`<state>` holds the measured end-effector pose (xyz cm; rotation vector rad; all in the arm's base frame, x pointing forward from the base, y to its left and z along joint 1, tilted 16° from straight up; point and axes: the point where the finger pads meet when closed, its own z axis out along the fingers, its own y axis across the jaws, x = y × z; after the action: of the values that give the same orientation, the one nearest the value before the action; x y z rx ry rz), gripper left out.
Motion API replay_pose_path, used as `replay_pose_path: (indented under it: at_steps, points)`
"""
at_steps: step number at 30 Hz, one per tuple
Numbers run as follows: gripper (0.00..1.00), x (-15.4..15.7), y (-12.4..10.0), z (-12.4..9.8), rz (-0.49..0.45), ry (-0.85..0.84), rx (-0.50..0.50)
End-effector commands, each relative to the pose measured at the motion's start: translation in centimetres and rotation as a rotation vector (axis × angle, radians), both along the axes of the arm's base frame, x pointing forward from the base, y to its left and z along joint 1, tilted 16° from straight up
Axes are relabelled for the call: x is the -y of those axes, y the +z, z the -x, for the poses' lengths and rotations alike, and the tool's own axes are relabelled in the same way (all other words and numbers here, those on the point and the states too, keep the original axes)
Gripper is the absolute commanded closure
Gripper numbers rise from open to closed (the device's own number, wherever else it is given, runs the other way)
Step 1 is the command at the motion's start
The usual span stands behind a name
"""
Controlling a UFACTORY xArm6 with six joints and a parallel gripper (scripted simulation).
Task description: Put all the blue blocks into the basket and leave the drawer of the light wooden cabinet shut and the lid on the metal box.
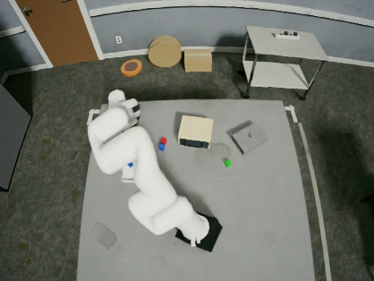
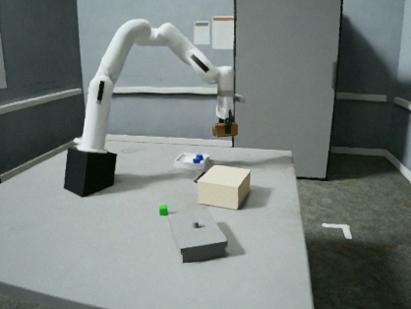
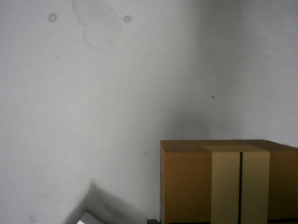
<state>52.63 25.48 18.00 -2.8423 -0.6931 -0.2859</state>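
Observation:
My gripper [image 2: 225, 129] is shut on a brown cardboard box [image 2: 216, 130] [image 3: 186, 187], held high above the table beyond the cabinet. The white basket [image 1: 128, 180] [image 2: 184, 166] is partly under the arm in the top view; two blue blocks [image 2: 198, 158] appear in it in the exterior view. Another blue block [image 1: 162, 147] lies on the table against a red block [image 1: 164, 140], left of the light wooden cabinet [image 1: 196, 127] [image 2: 221, 189]. The cabinet's dark front shows; how far its drawer is shut is unclear. The metal box [image 1: 251, 140] [image 2: 204, 252] has its knobbed lid on.
A green block [image 1: 227, 163] [image 2: 163, 210] stands near the metal box. The black robot base [image 1: 214, 233] [image 2: 90, 172] is at the table's near side in the top view. A pale corner [image 3: 87, 219] shows at the bottom of the wrist view. A tall grey cabinet [image 2: 285, 89] stands beyond the table.

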Motion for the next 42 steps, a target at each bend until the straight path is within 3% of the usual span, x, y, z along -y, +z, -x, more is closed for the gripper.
replay_pose_path:
  at_steps: [1, 19, 42]
  points:
    - [0.38, 0.0, 0.2, -0.1, -0.002, 0.0, 0.005]
    - [0.38, -0.3, -1.0, -0.3, -0.002, 0.0, 0.004]
    - [0.38, -1.3, -4.8, -0.9, -0.002, 0.0, 0.004]
